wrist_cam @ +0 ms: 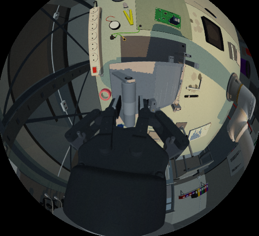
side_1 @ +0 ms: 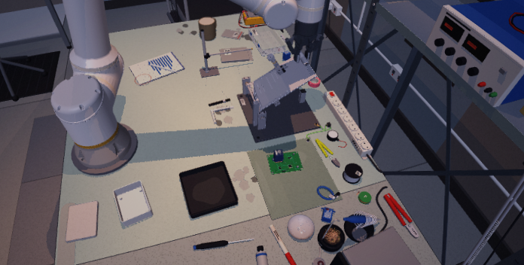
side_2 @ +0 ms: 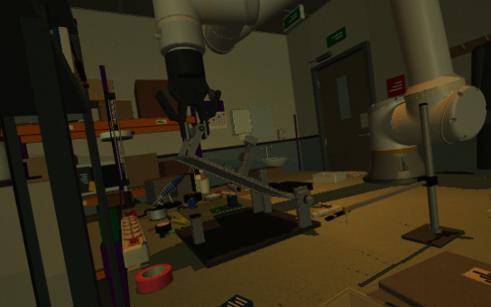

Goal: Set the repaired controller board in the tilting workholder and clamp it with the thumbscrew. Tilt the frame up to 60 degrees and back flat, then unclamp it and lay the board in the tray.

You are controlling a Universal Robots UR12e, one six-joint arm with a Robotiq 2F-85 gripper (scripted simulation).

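The green controller board (side_1: pixel 285 162) lies flat on the olive mat, apart from the tilting workholder (side_1: pixel 276 94), whose grey frame stands tilted up with no board on it. A handle (wrist_cam: pixel 128 102) sticks up from the raised edge of the frame. My gripper (side_2: pixel 195 125) is around this handle at the far side of the bench, open and holding nothing. The wrist camera shows the grey handle between the fingers, with the frame (wrist_cam: pixel 153 82) below. The black tray (side_1: pixel 207 189) sits empty on the near left of the mat.
A small white box (side_1: pixel 132 203) sits by the near left edge, and tools and spools crowd the near right corner. A power strip (side_1: pixel 348 122) runs along the right edge, red tape (side_2: pixel 154 278) beside the workholder, and a stand with a rod (side_1: pixel 206 58) behind it.
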